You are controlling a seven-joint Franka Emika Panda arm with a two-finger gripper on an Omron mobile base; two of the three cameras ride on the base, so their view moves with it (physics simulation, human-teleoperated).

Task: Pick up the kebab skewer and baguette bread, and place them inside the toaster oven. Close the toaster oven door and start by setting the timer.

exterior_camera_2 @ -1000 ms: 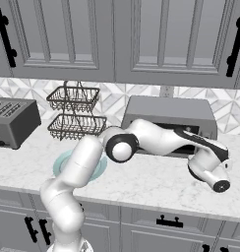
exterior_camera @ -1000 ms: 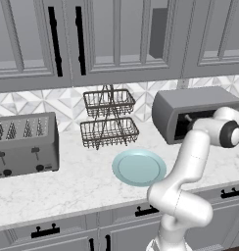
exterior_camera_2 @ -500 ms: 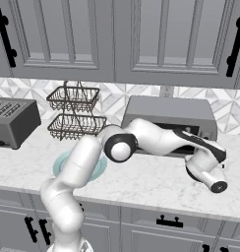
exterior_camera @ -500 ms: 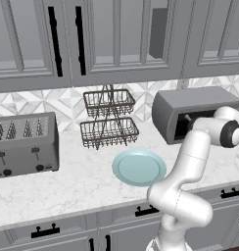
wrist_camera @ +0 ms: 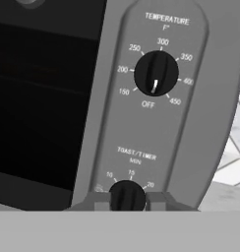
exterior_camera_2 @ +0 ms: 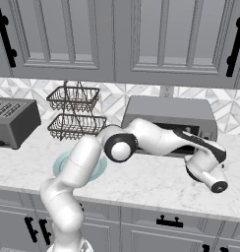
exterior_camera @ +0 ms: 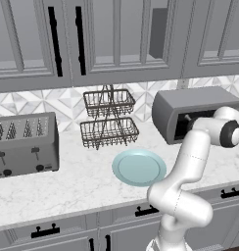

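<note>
I judge the task at its last step. My fingers (wrist_camera: pixel 127 201) are clamped on the timer knob (wrist_camera: pixel 127 195) at 6 o'clock in the hand view, on the toaster oven (exterior_camera_2: pixel 168 114); its door reads closed. Temperature knob (wrist_camera: pixel 156 74) sits untouched. The plate (exterior_camera: pixel 139 167) lies bare on the counter (exterior_camera: pixel 67 186); nothing obstructs.

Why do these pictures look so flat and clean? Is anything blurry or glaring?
Left base view: even light, no glare, the plate casting hardly any shadow on the counter. Right base view: the same flat light, the toaster oven opening dark. Hand view: the dial lettering is soft and slightly blurred, the oven window nearly black, the timer knob between the gripper tips.
</note>
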